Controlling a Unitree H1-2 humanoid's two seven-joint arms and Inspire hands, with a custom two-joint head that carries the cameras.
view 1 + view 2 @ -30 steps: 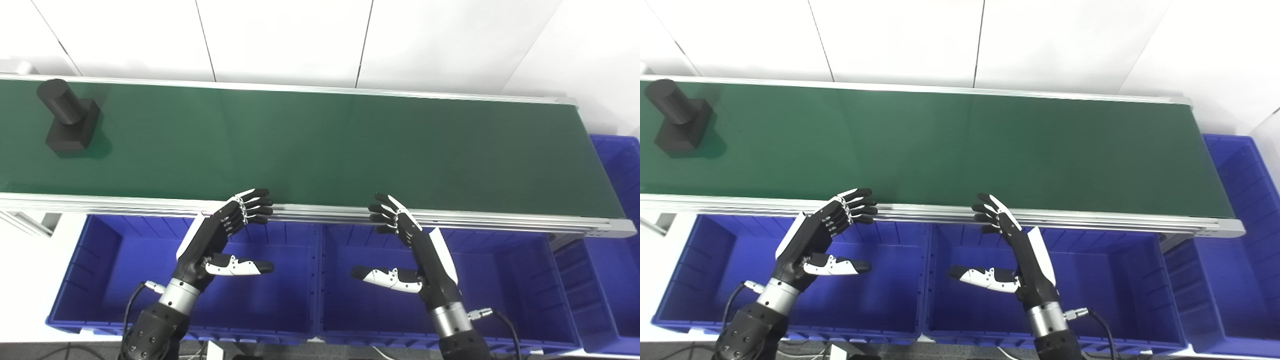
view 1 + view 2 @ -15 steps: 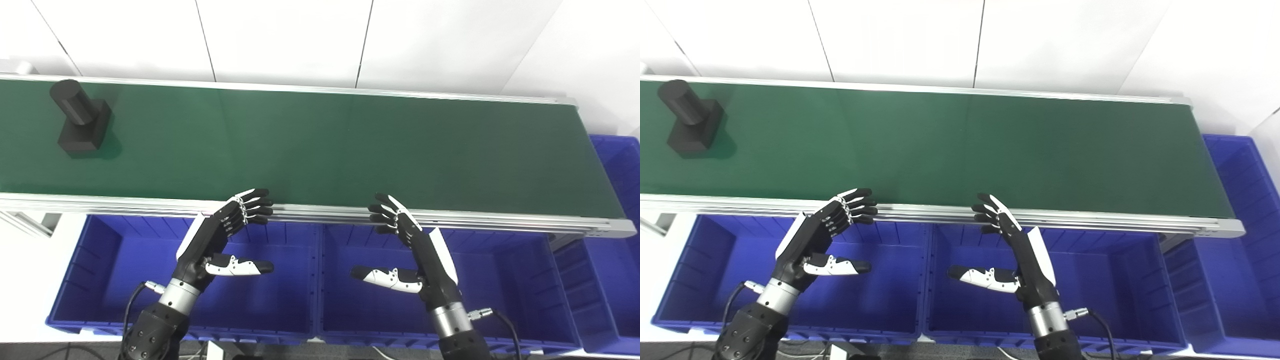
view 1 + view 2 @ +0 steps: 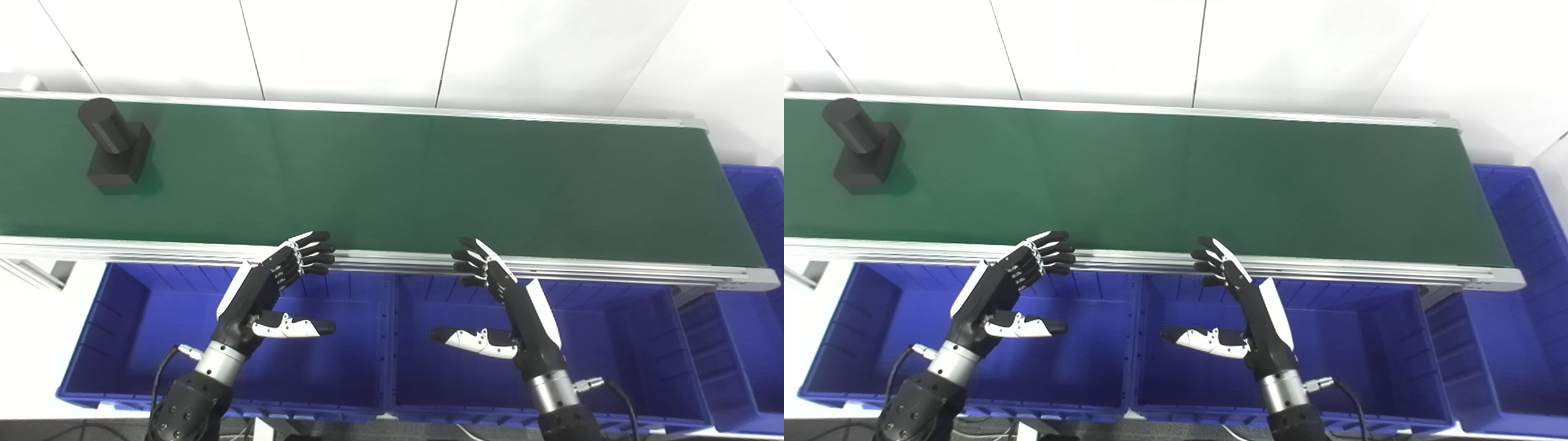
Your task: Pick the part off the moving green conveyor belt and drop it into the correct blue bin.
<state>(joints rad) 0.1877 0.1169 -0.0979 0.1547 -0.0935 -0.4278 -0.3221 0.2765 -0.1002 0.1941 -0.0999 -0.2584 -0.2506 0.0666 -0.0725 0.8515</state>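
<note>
Meanwhile the black part (image 3: pixel 114 144) stands on the green conveyor belt (image 3: pixel 398 177) at ten o'clock, well apart from both hands. Left hand (image 3: pixel 269 293) and right hand (image 3: pixel 505 306) hover empty, fingers spread, above the blue bins (image 3: pixel 122 318).

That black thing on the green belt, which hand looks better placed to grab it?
Probably the left hand. The black part stands at the belt's far left, on that hand's side; the right hand is farther off. Both hands are open, empty, over the blue bins.
</note>
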